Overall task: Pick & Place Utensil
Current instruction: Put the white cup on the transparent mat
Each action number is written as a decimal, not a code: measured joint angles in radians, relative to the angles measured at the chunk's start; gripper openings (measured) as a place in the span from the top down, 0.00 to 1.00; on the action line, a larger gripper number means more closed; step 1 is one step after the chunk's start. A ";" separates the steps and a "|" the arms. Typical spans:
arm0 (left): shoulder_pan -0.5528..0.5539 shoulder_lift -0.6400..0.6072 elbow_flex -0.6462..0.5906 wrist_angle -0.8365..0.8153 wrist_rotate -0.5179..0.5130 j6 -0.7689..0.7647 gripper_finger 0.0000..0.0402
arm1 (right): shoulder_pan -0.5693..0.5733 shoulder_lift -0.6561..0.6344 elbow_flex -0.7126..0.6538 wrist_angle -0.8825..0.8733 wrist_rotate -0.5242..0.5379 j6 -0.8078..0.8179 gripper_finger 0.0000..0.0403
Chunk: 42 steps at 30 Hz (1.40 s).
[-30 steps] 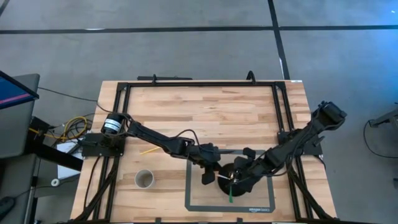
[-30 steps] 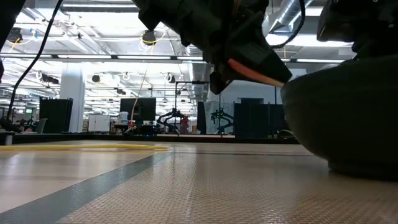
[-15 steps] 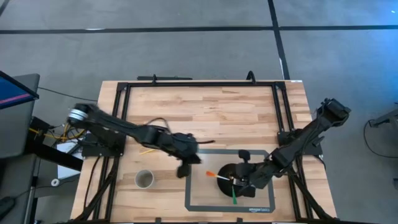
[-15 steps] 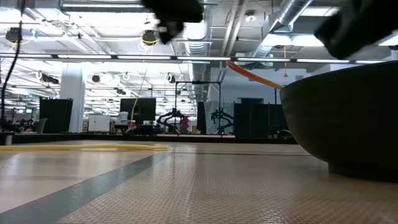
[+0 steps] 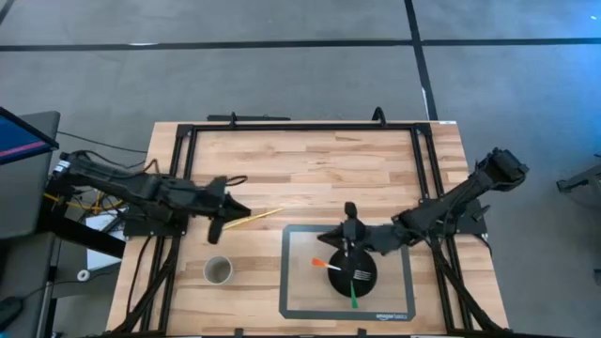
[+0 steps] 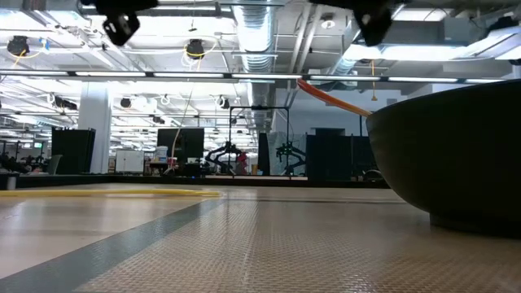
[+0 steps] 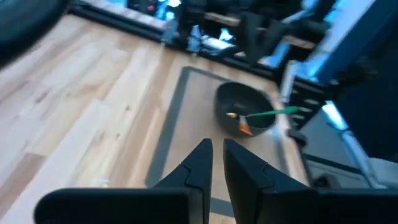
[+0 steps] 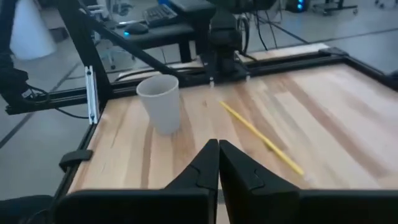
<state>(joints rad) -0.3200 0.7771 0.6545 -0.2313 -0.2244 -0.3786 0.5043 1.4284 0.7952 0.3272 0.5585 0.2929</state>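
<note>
A black bowl (image 5: 356, 273) stands on a grey-edged mat (image 5: 293, 282) and also shows in the low view (image 6: 456, 163). An orange utensil (image 5: 324, 264) leans over its left rim. A green utensil (image 5: 353, 297) sticks out over its near rim, and a pale one (image 5: 362, 274) lies inside. A yellow utensil (image 5: 254, 218) lies flat on the wood. My left gripper (image 5: 220, 211) is far left of the bowl, empty, its fingers a narrow gap apart (image 7: 216, 163). My right gripper (image 5: 349, 225) is shut and empty (image 8: 217, 152), just beyond the bowl's far rim.
A pale paper cup (image 5: 218, 270) stands upright near the front left and shows in the right wrist view (image 8: 160, 102). A black frame (image 5: 300, 125) runs round the table. Bare wood lies across the far half.
My left gripper has let go of the orange utensil, which now leans in the bowl, and has drawn back toward the table's left edge. My right gripper has risen from the bowl and moved toward the far edge.
</note>
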 joint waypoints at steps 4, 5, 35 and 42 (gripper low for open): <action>-0.002 -0.080 -0.032 0.002 0.068 0.007 0.90 | -0.070 0.000 0.000 0.042 -0.094 -0.088 0.94; -0.002 -0.085 -0.032 0.007 0.068 0.010 0.90 | -0.083 0.000 0.000 0.055 -0.108 -0.095 0.92; -0.467 0.410 0.331 -0.454 -0.035 -0.259 0.78 | -0.231 0.000 0.000 0.063 -0.168 -0.256 0.72; -0.576 0.488 0.331 -0.521 0.041 -0.523 0.69 | -0.231 0.000 0.000 0.063 -0.168 -0.242 0.72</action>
<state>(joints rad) -0.8959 1.2647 0.9855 -0.7526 -0.1839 -0.9015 0.2733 1.4281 0.7955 0.3906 0.3901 0.0509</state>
